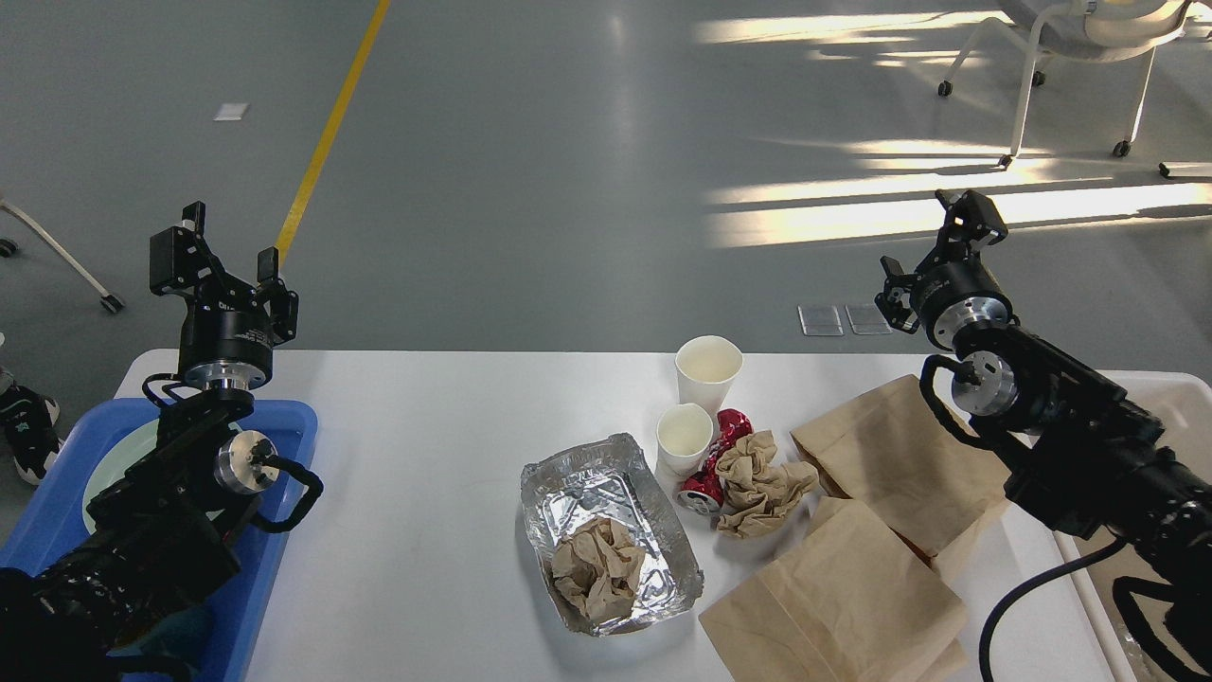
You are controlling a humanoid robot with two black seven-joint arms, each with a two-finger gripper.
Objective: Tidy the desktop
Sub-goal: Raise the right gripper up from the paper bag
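Note:
The white desktop (426, 445) holds a foil tray (568, 483) with a crumpled brown paper ball (597, 568) in it. Right of it stand two white paper cups (708, 365) (684, 436), a crushed red can (708, 478) and another crumpled paper ball (757, 483). Two flat brown paper bags (900, 464) (833, 606) lie at the right. My left gripper (230, 251) is open and empty, raised above the table's far left corner. My right gripper (933, 248) is open and empty, raised beyond the table's far right edge.
A blue plastic tray (284, 426) with a pale plate (109, 464) sits at the left under my left arm. A white plastic bin (1174, 398) stands at the right, partly hidden by my right arm. Chairs stand on the grey floor beyond.

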